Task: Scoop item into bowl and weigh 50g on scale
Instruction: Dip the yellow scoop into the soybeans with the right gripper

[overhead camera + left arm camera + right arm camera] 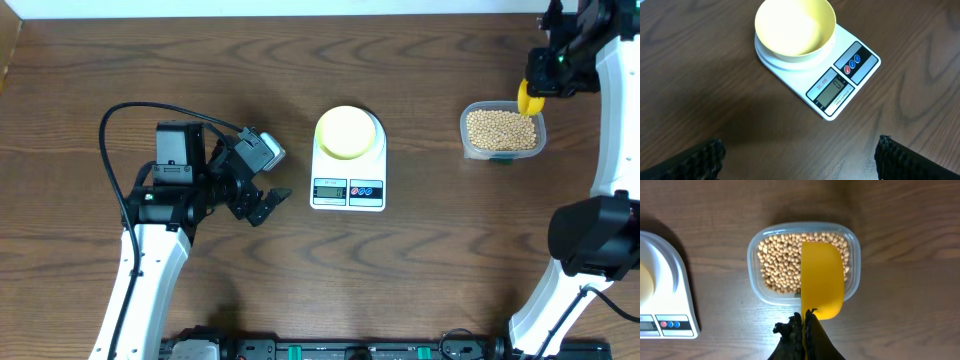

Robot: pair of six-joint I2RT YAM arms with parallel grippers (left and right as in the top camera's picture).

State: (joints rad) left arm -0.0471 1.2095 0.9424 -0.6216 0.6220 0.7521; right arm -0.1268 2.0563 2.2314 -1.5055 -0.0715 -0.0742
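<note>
**Scoop over the beans, bowl empty on the scale**

Your right gripper (pixel 805 325) has its fingers pressed together on the handle of the yellow scoop (pixel 822 277). The scoop's long axis runs straight out from the fingers, across the short width of the clear container (pixel 752 260), over its right half. The beans (pixel 780 262) lie directly beneath the scoop and to its left. No beans show in the scoop. Whether its lip touches the heap cannot be told from these views.

The bowl (pixel 347 131) sits centred on the platform of the scale (pixel 347 192), empty, well to the left of the container. The display reads 0.

Your left gripper (pixel 799 145) is spread wide and holds nothing. It hangs near the front of the scale, so it is the nearer arm to the bowl, but the right arm alone has the tool.

Judgement: the next move is a dip into the beans. The carry then goes leftward to the bowl.
</note>
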